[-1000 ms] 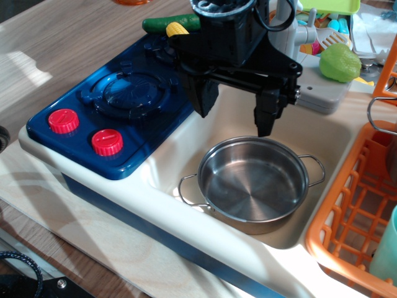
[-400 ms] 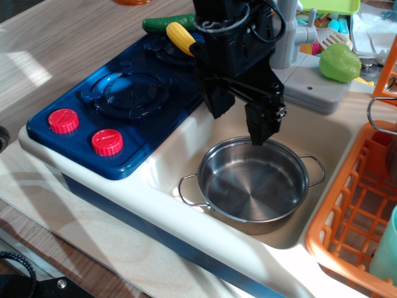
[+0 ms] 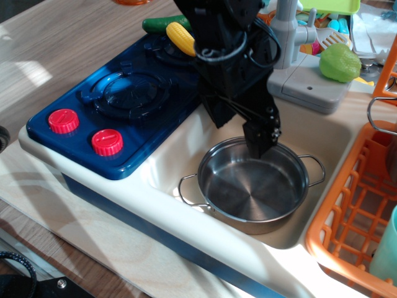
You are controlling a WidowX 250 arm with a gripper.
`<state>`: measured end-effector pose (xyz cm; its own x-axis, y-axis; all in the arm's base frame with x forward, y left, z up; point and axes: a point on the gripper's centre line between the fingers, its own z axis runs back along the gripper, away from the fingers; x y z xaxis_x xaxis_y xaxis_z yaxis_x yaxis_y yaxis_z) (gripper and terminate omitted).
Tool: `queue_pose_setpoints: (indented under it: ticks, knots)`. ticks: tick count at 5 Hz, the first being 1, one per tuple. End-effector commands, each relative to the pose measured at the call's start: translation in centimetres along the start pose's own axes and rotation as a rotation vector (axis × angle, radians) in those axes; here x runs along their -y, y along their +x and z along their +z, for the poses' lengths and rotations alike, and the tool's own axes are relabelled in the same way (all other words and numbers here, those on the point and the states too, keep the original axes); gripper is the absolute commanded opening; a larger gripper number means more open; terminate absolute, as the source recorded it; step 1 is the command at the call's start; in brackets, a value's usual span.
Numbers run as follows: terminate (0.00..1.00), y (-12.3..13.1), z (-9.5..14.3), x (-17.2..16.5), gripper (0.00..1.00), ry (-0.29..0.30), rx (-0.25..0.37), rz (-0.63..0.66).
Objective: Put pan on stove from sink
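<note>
Blue stove at left, two red knobs near front edge. Black gripper at centre, jaws spread apart, one finger over pan's far rim, nothing grasped. Steel pan in cream sink, upright. Orange rack at right.

Sunlit wooden tabletop under pale plywood board.
</note>
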<state>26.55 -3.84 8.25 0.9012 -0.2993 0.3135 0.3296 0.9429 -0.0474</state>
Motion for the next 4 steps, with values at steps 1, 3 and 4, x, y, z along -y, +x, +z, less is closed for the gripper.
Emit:
queue_pose_setpoints:
  ticks: [1,3,4]
  knots:
    - [0.0,0.7,-0.9,-0.3,1.0,0.008,0.04,-0.041]
    - [0.0,1.1,-2.3,-0.3,0.0,0.024,0.061,-0.058]
    - [0.0,1.2,-2.0,-0.2,0.0,0.031,0.05,-0.063]
